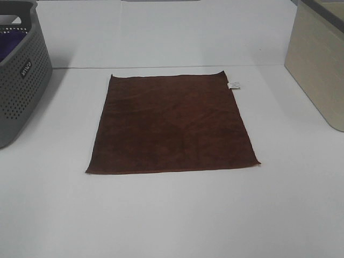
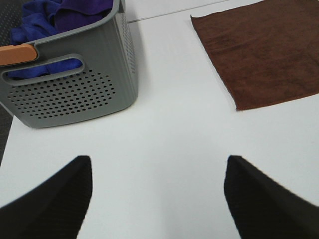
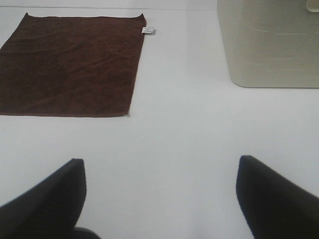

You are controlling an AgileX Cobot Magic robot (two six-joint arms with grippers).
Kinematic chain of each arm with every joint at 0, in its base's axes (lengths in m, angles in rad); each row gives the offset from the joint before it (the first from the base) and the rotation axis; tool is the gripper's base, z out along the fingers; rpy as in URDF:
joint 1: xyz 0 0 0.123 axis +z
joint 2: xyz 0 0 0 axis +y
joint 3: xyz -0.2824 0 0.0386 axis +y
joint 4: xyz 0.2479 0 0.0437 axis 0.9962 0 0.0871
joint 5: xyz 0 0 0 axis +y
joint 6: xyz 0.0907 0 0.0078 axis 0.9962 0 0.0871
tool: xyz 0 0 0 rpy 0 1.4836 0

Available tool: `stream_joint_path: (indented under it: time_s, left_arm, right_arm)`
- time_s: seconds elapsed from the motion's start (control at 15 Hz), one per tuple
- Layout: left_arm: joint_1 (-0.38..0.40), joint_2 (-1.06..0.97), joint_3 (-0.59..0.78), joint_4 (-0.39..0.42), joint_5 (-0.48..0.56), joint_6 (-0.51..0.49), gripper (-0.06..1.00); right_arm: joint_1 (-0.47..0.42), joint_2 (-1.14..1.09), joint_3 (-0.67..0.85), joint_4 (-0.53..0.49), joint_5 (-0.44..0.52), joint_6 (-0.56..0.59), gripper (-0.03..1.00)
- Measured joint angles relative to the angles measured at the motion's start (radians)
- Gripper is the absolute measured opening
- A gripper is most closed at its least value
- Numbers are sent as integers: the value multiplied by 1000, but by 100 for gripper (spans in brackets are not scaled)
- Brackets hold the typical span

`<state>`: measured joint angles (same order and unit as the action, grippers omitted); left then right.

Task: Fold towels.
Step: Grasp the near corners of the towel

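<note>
A dark reddish-brown towel (image 1: 172, 124) lies flat and unfolded in the middle of the white table, with a small white tag (image 1: 234, 85) at its far right corner. It also shows in the left wrist view (image 2: 264, 55) and in the right wrist view (image 3: 70, 64). My left gripper (image 2: 157, 199) is open and empty, over bare table to the left of the towel, near its front left corner. My right gripper (image 3: 159, 199) is open and empty, over bare table to the right of the towel. Neither arm shows in the exterior high view.
A grey perforated basket (image 1: 21, 80) holding blue-purple cloth (image 2: 55, 20) stands at the left edge. A beige bin (image 1: 317, 64) stands at the back right. The white table (image 1: 172, 215) runs well in front of the towel.
</note>
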<state>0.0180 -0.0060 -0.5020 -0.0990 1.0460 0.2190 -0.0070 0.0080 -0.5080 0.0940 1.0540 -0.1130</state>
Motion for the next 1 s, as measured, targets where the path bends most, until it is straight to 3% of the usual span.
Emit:
stream_joint_path:
  time_s: [1.0]
  left_arm:
    - [0,0,0,0,0,0,71]
  right_arm:
    - [0,0,0,0,0,0,78]
